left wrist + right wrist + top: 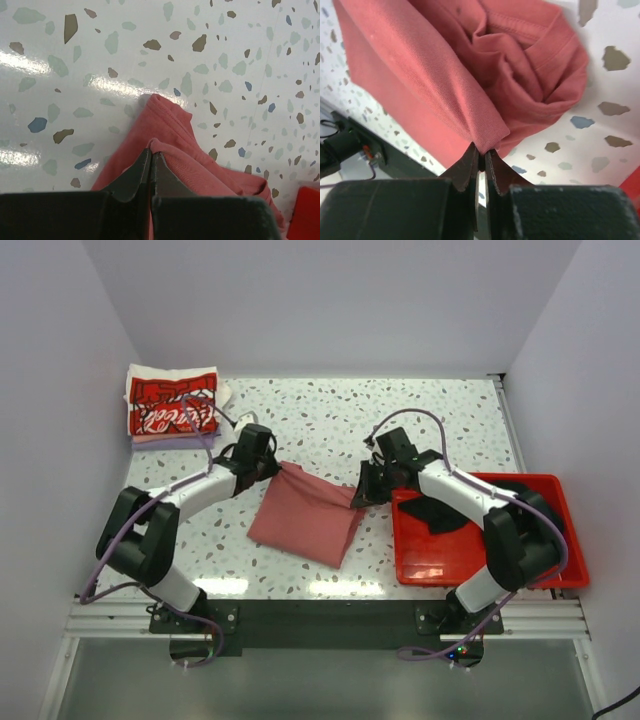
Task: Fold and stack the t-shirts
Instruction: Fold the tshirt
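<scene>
The left fingers and right fingers each pinch a corner of the red shirt, partly folded on the desk. Some folded shirts lie far left. A black shirt waits in the bin. Likely midway.

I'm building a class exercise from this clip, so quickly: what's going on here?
Two robot arms are working on a dusty-red t-shirt at the centre. The left arm's fingers are shut on its left end and the right arm's fingers on its right end. A folded stack topped by a Coca-Cola shirt sits at the far left. A black shirt lies in the red bin.
</scene>
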`<action>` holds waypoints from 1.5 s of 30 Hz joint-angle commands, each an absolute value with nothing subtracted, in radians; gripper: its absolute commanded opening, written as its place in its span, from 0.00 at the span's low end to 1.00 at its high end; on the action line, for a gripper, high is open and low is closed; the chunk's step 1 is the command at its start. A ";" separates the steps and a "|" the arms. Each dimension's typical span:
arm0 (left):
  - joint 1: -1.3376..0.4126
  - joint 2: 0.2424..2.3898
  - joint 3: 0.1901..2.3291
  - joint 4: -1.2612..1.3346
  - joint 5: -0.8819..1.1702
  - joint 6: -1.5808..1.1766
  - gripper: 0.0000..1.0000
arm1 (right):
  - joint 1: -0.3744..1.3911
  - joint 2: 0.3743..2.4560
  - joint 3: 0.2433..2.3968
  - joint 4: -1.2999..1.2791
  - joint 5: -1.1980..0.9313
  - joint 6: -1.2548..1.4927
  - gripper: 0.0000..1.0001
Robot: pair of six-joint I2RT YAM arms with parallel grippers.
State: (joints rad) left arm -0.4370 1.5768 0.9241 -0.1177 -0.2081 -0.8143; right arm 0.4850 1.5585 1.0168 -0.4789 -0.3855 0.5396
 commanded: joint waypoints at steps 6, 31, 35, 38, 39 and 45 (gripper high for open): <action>-0.420 1.589 0.976 -0.075 -0.227 -0.772 0.14 | 0.479 1.549 1.049 -0.468 -0.230 0.532 0.41; -0.426 1.428 0.877 -0.020 -0.028 -0.750 1.00 | 0.653 1.534 1.100 -0.287 -0.261 0.600 0.99; -0.428 1.460 0.879 0.017 -0.006 -0.739 1.00 | 0.652 1.586 1.097 -0.288 -0.154 0.597 0.99; -0.428 1.488 0.887 0.031 0.023 -0.726 1.00 | 0.647 1.633 1.114 -0.328 -0.094 0.588 0.99; -0.428 1.496 0.893 0.029 0.026 -0.723 1.00 | 0.644 1.644 1.115 -0.337 -0.091 0.586 0.99; -0.428 1.551 0.902 0.043 0.052 -0.718 1.00 | 0.620 1.710 1.097 -0.365 -0.051 0.587 0.99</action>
State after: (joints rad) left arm -0.4267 1.5330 0.8829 -0.0154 0.0227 -0.7403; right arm 0.6323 1.6939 1.0790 -0.3420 -0.1249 0.5835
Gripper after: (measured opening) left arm 0.997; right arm 0.987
